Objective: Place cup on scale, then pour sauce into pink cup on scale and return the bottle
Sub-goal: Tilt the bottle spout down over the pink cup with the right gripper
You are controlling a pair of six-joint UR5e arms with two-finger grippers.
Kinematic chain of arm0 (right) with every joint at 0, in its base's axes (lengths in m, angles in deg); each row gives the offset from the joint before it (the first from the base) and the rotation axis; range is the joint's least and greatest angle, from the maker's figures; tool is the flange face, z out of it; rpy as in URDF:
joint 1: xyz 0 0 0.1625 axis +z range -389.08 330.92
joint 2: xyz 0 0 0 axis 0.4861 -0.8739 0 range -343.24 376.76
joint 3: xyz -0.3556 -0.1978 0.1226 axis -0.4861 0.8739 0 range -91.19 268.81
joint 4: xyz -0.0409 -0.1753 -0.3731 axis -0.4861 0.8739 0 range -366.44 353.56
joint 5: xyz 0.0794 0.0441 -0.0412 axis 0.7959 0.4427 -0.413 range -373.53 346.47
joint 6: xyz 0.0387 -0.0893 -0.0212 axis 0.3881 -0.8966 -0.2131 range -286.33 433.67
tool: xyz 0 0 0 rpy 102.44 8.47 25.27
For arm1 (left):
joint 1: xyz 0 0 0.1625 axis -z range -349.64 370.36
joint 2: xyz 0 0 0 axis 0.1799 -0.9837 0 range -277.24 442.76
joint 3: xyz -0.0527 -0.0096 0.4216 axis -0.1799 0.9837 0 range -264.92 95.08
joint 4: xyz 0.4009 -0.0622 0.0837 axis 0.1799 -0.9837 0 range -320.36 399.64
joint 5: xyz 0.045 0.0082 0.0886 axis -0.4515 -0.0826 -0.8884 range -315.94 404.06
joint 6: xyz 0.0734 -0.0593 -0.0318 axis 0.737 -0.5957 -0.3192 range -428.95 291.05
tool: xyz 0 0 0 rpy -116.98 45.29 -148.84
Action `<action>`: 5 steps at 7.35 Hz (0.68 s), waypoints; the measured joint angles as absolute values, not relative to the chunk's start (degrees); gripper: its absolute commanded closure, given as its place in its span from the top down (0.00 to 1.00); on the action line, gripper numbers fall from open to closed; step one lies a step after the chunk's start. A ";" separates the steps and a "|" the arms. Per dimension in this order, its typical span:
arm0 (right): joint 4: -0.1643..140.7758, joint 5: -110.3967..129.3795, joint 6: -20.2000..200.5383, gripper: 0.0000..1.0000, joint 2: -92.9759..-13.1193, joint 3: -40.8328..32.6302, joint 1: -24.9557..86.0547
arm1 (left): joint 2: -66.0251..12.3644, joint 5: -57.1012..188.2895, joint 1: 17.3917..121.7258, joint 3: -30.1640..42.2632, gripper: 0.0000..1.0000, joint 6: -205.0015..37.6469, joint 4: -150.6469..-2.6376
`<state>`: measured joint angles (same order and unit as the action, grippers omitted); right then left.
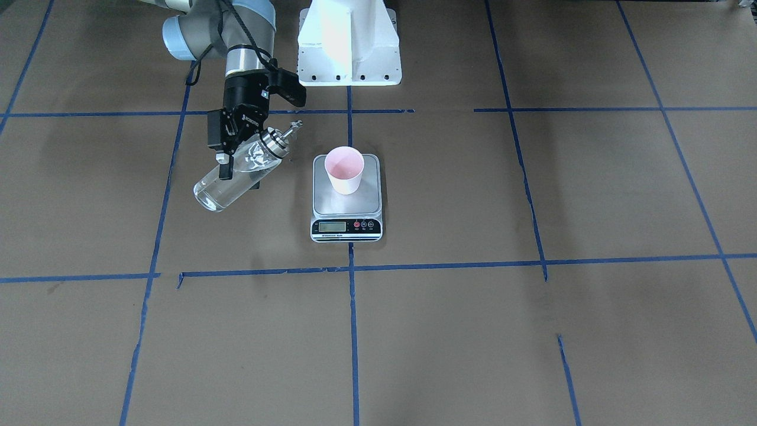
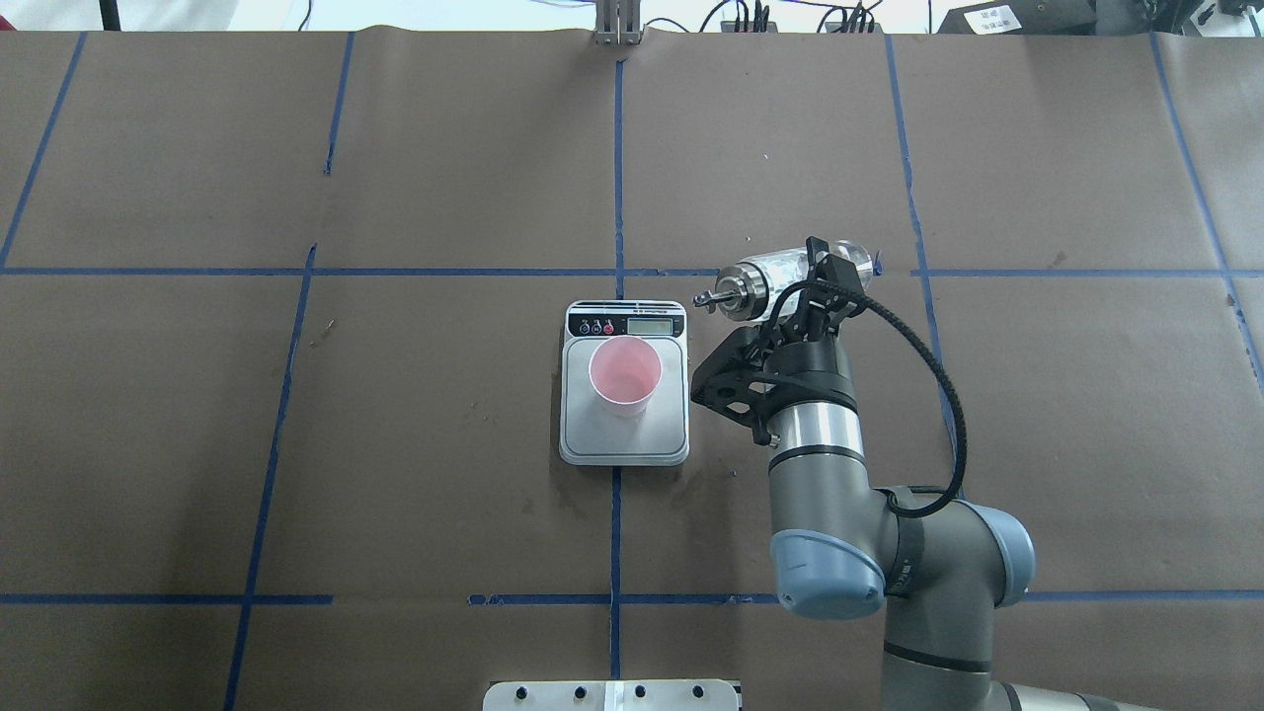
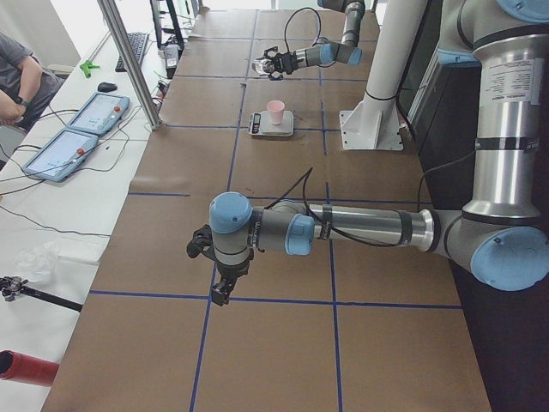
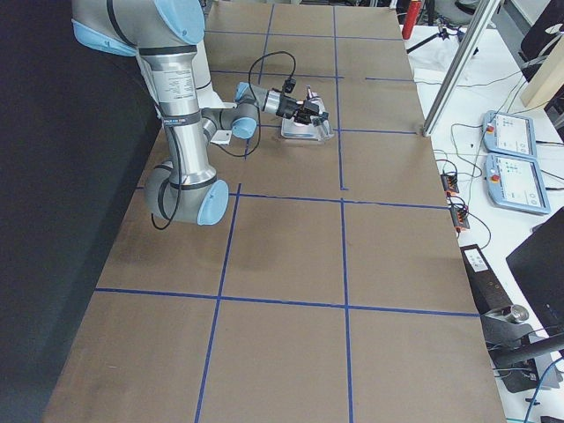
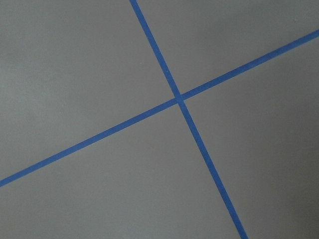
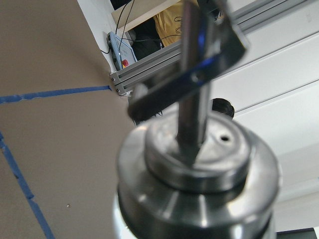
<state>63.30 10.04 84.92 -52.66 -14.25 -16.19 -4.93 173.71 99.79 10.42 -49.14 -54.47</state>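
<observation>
Jaws, right arm: closed across the glass body of the bottle (image 1: 236, 174), gripping just below its neck and carrying it clear of the counter (image 1: 532, 325).
Jaws, left arm: seen only from the side camera, so I cannot tell whether they are wide or narrow. They hang low over bare counter, well apart from the work.
Bottle: tipped close to level, base away from the scale. Its metal cap (image 2: 739, 283) and spout (image 2: 706, 296) point toward the scale.
Spout position: beside the scale's display end, not over the cup's mouth.
Bottle contents: glass reads clear; level not discernible.
Cup (image 1: 344, 168): upright on the steel platform, toward the robot's half of it, pink inside showing. No sauce can be made out in it.
Scale (image 1: 346, 204): flat on the counter on a blue tape line, between two crossings. Display digits too small to read.
Step in hand: cup placement looks complete. This is judged to be the pouring stage, with the bottle already tilted but short of its target.
Next move calls for: carrying the spout sideways over the cup's rim, then tilting further with a slow wrist roll so the stream lands inside without nudging the light cup.
</observation>
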 measured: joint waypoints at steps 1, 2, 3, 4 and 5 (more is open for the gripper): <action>63.50 8.94 83.89 0.00 -52.08 -12.26 -16.71 | -5.09 173.70 99.76 10.20 1.00 -49.16 -54.44; 63.57 7.91 81.81 0.00 -51.57 -10.74 -16.92 | -5.40 173.70 99.76 9.81 1.00 -49.17 -54.42; 63.59 7.05 79.79 0.00 -50.97 -9.69 -16.99 | -5.72 173.70 99.75 9.41 1.00 -49.17 -54.41; 63.63 6.40 77.71 0.00 -50.55 -9.04 -17.01 | -5.92 173.70 99.75 9.14 1.00 -49.17 -54.41; 63.66 5.47 74.71 0.00 -50.13 -8.60 -17.02 | -6.07 173.70 99.75 8.93 1.00 -49.17 -54.41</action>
